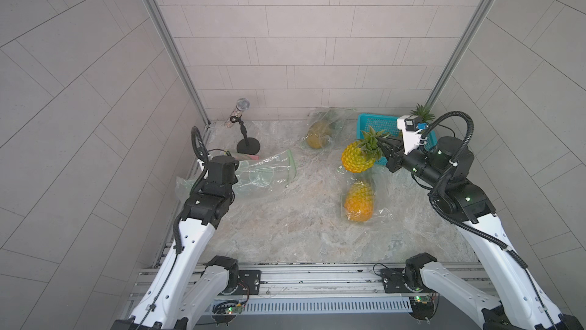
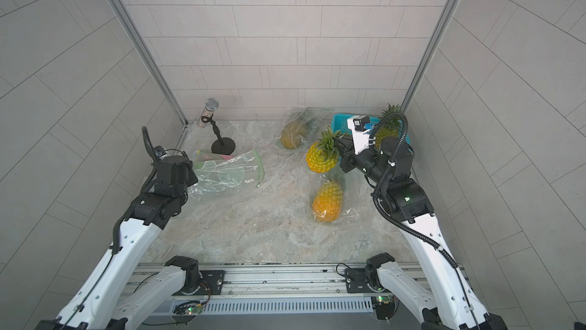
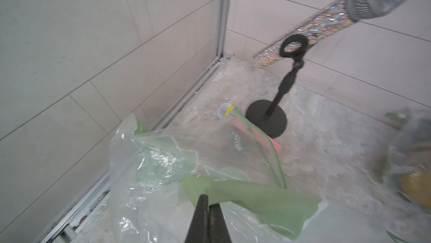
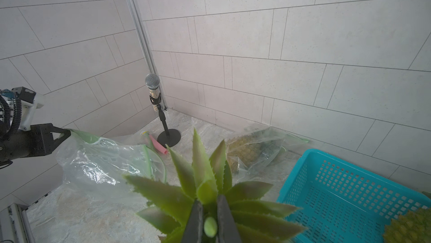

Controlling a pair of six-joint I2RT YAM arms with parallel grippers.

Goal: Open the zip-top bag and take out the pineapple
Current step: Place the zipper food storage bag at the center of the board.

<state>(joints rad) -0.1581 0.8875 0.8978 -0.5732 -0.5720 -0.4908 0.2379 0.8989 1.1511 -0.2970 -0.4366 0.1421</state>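
My right gripper (image 4: 208,209) is clamped on the leaves of the pineapple (image 1: 356,159), which hangs in the air, fully out of the bag (image 1: 263,173). My left gripper (image 3: 208,201) pinches the bag's green edge. I judge the taking out done; only setting the fruit down is left.

Pale grey tiled walls (image 1: 301,43) close round the marbled grey-beige table (image 1: 285,233) on three sides. An aluminium post (image 1: 168,43) rises in the corner beyond the left hand (image 3: 206,198). A second post (image 1: 459,43) stands farther back than the right hand (image 4: 210,203). The light is soft and even.
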